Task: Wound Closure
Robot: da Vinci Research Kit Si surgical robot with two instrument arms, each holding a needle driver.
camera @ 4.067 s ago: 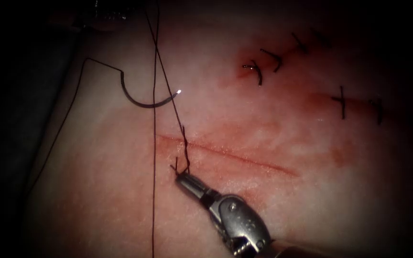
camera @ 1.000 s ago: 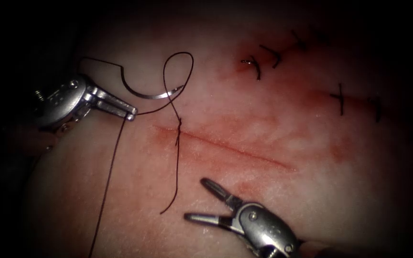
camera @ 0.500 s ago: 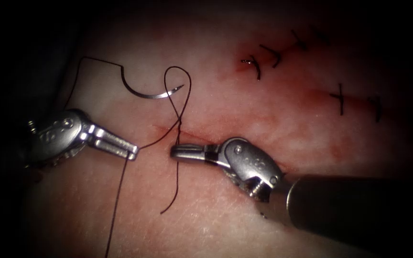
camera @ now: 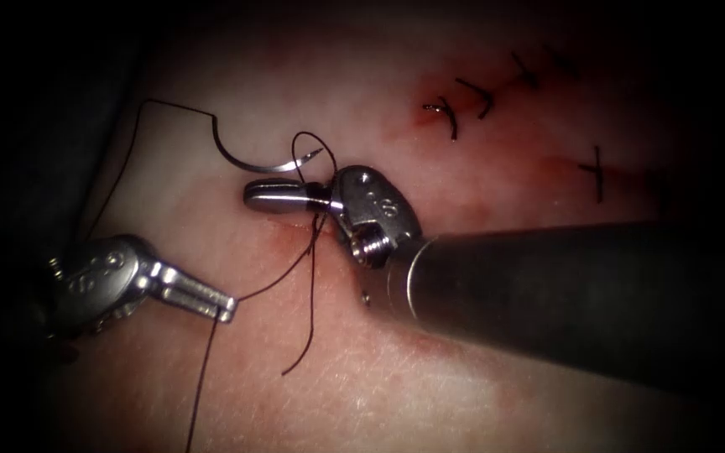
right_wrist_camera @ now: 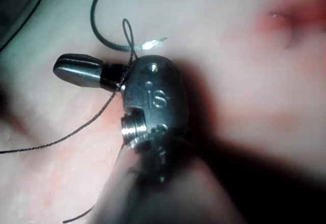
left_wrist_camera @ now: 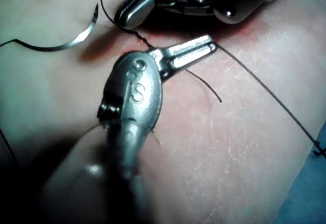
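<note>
The cut is largely covered by the right tool; the thread is cut off at the picture's edge.

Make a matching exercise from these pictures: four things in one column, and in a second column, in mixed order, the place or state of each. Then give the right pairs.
Things:
1. needle
2. left end effector
3. right end effector
4. finished stitches

Places or states:
A. shut on the thread
B. lying free on the tissue, held by no tool
C. shut, with the thread loop around it
D. on the tissue far to the right of the needle

Pairs: 1-B, 2-A, 3-C, 4-D
</note>
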